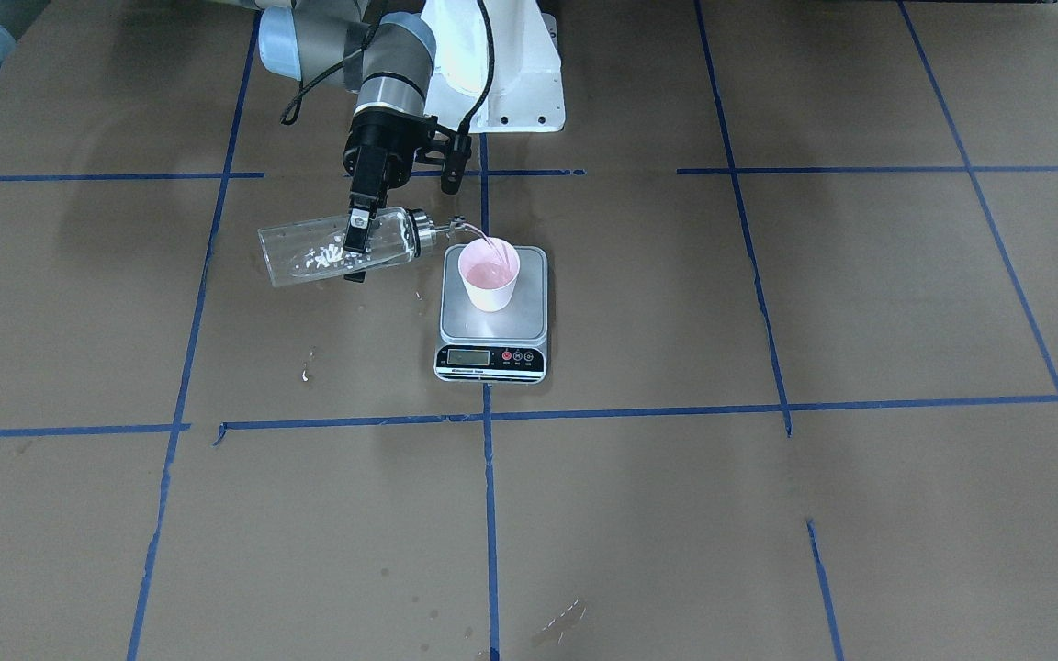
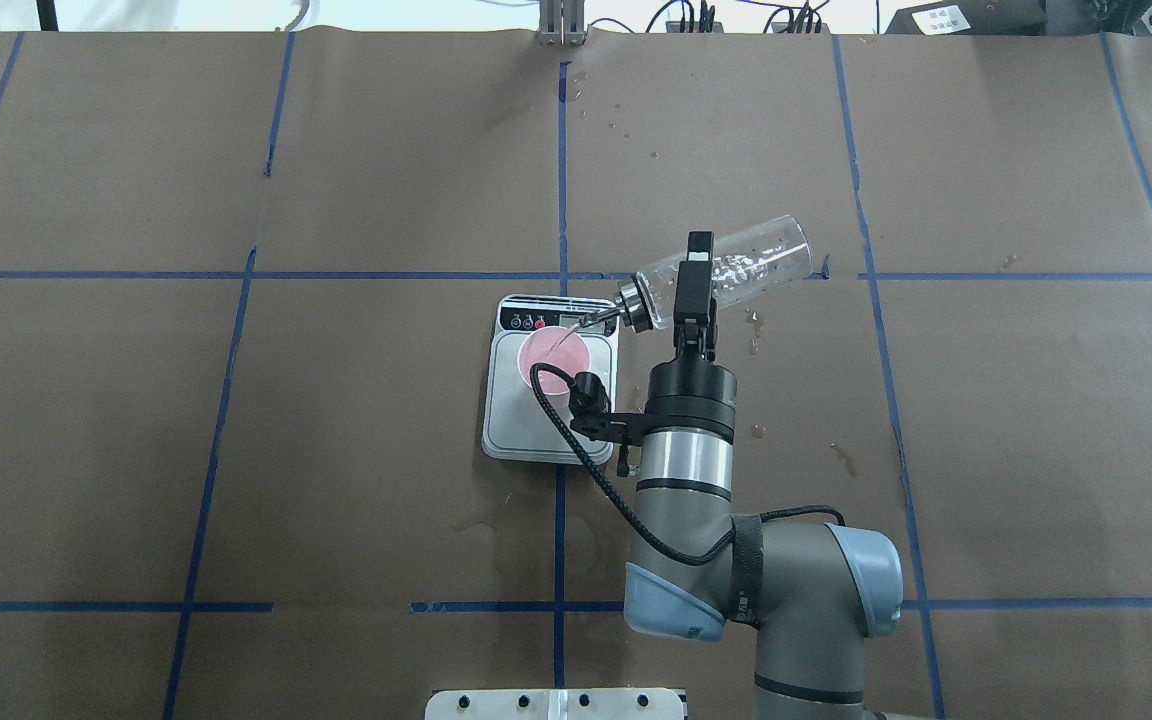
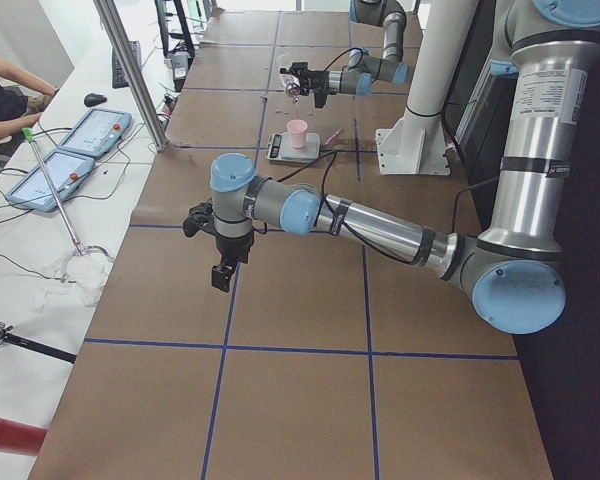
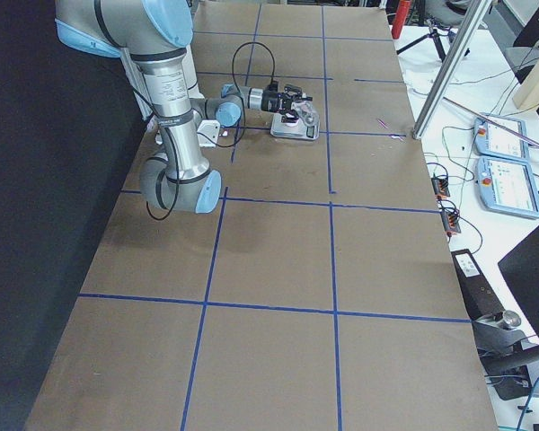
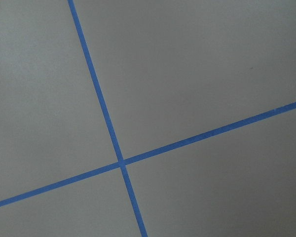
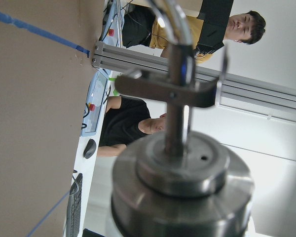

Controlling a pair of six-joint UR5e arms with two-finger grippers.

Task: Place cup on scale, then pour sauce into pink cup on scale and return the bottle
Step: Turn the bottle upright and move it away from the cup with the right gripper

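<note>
The right gripper (image 2: pixel 693 292) has its fingers (image 1: pixel 356 240) closed around the middle of the bottle (image 2: pixel 741 266), one finger on either side of the clear glass. The bottle is held off the tabletop (image 2: pixel 986 450) and lies almost flat, its spout (image 2: pixel 598 320) dipped slightly lower than its base. In the overhead view it sits at the cup's 2 o'clock, with the spout tip over the rim on that side.

A thin clear stream of sauce (image 1: pixel 483 244) runs from the spout into the cup (image 2: pixel 556 355), and liquid shows in the pink inside. The cup stands upright on the scale (image 2: pixel 511 425), on the steel platform toward 1 o'clock. It is close to the black display strip, which lies along the scale's 12 o'clock edge in that view.

A few wet spots (image 1: pixel 307 371) mark the brown paper near the bottle.

The left gripper (image 3: pixel 221 276) hangs pointing down over the tabletop, well apart from the scale. Whether its fingers are open or closed cannot be told. Its wrist camera shows only paper and a crossing of blue tape (image 5: pixel 121 163).
</note>
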